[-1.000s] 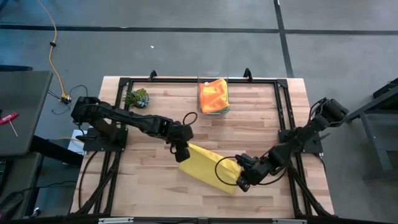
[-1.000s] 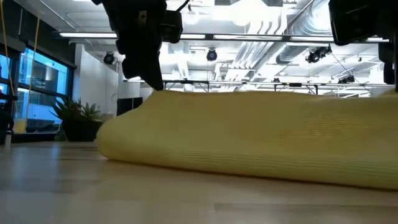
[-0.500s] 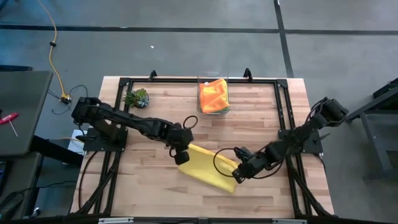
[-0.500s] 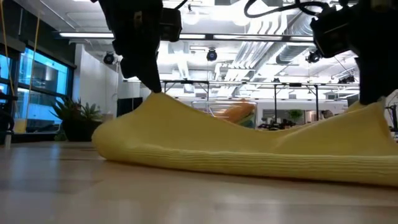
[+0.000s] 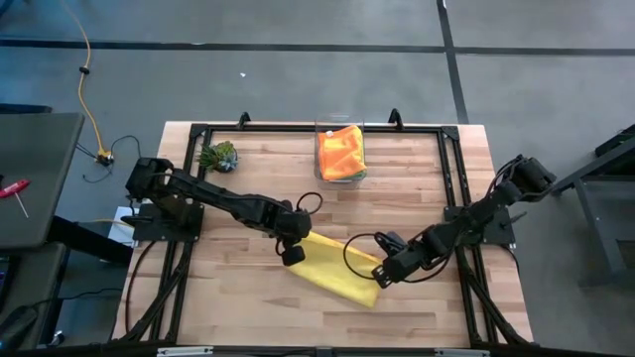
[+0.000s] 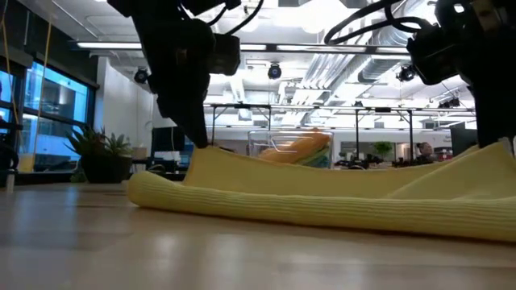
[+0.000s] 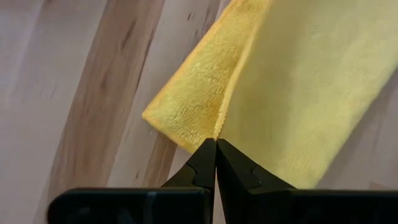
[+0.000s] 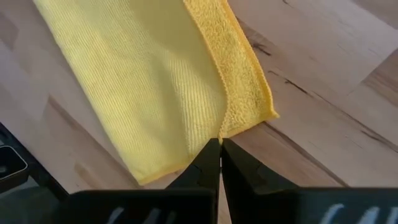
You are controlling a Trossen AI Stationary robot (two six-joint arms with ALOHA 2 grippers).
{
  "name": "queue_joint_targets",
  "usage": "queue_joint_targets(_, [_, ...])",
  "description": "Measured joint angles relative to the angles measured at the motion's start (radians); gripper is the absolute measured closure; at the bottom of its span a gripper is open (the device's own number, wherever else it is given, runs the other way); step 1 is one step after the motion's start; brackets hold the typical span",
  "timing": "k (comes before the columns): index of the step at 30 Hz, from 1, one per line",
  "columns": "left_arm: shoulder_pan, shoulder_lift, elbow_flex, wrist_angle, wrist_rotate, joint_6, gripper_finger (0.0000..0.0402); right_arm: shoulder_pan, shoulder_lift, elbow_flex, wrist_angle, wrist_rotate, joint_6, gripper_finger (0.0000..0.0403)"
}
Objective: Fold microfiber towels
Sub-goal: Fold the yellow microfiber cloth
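Wooden table [image 5: 248, 297] with a black frame around its edge, grey floor beyond. Yellow towel [image 5: 337, 268] is laid near the table's middle, folded into a slanted strip. Left claw [image 5: 292, 252] is clenched on the towel's upper-left corner; in the left wrist view the fingertips [image 7: 205, 158] are pinched on the edge of a raised flap. Right claw [image 5: 382, 275] is clenched on the towel's right end, the corner pinched between shut tips in the right wrist view.

Risk, judged: corners are held only by thin edges, so a slip could be caused by uneven pulling, and the fold would be skewed or the layers dragged apart. The two claws are near each other across the towel, so a clash is possible if both are moved inward.

Bare wood is seen all round the towel. Orange towel [image 5: 340, 151] in a clear box [image 5: 321, 175] and a small green plant [image 5: 218, 156] sit well apart, behind the yellow towel.
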Motion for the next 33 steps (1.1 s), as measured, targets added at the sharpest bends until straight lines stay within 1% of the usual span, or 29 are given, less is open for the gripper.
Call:
queue_joint_targets(7, [0.002, -0.002, 0.0, 0.001, -0.05, 0.001, 0.0401, 0.0, 0.0, 0.0, 0.003, 0.0, 0.0, 0.0403])
queue_joint_targets(12, [0.002, -0.003, 0.0, 0.002, -0.054, 0.012, 0.0401, 0.0, 0.0, 0.0, 0.003, 0.0, 0.0, 0.0403])
queue_joint_targets(17, [0.002, -0.003, 0.0, 0.028, -0.096, 0.023, 0.0389, 0.0, 0.0, 0.0, 0.003, 0.0, 0.0, 0.0403])
queue_joint_targets(23, [0.003, -0.003, 0.0, 0.034, -0.109, 0.054, 0.0355, 0.0, 0.0, 0.0, 0.006, 0.001, 0.0, 0.0403])
queue_joint_targets(28, [0.008, -0.003, 0.0, 0.033, -0.163, 0.082, 0.0313, 0.0, 0.0, 0.0, 0.006, 0.001, 0.0, 0.0403])
queue_joint_targets(30, [0.015, -0.003, 0.0, 0.031, -0.163, 0.082, 0.0296, 0.0, 0.0, 0.0, 0.007, 0.001, 0.0, 0.0402])
queue_joint_targets(33, [0.017, -0.018, 0.0, 0.026, -0.135, 0.082, 0.0274, 0.0, 0.0, 0.0, 0.006, 0.002, 0.0, 0.0402])
